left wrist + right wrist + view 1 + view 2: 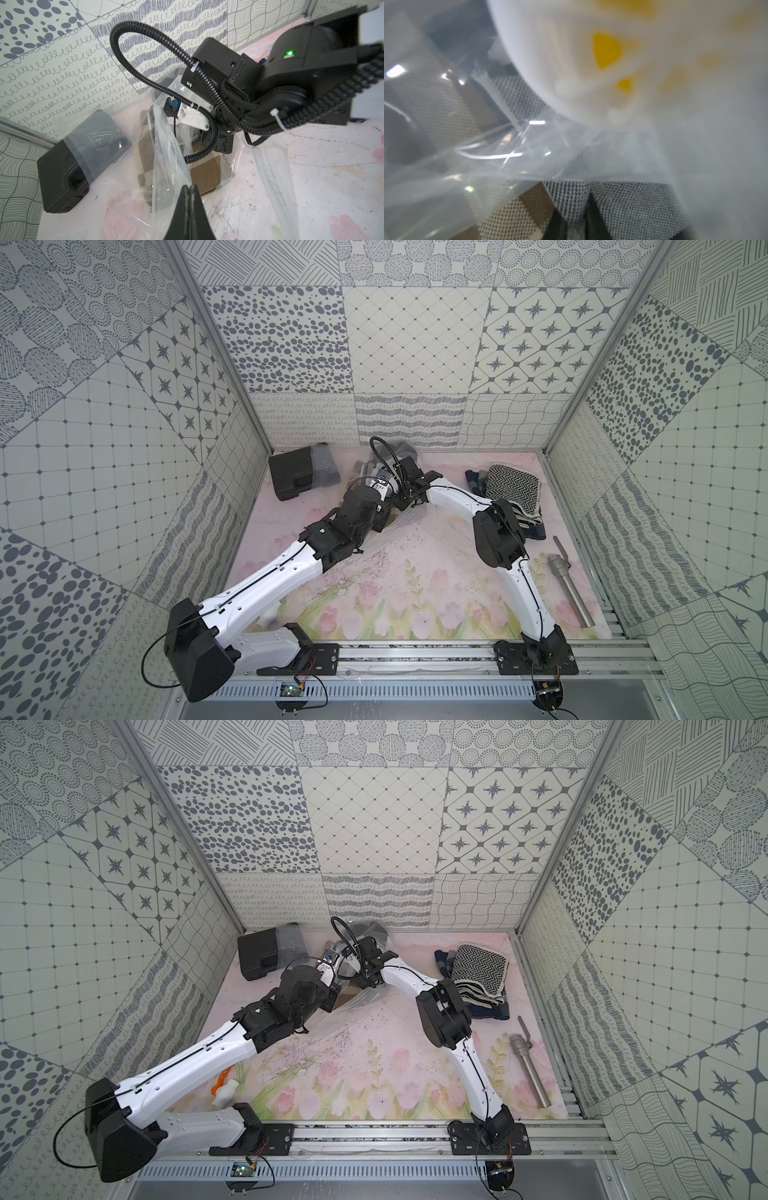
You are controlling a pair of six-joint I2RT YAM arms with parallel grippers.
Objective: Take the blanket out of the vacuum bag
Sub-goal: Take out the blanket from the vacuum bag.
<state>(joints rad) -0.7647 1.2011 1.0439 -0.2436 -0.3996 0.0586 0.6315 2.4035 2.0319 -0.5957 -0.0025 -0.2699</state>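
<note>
The vacuum bag is crinkly clear plastic lying at the back middle of the table, seen in both top views. Inside it lies the blanket, brown and cream checked. My left gripper is shut on a raised fold of the bag's film near its mouth. My right arm reaches into the bag. Under the film, my right gripper is shut on a pinched ridge of the blanket. The bag's round white valve cap looms blurred close to that camera.
A black case stands at the back left with an end of the clear vacuum bag draped over it. Folded chevron cloths lie back right, a metal tube at the right edge. A white and orange object sits under the left arm.
</note>
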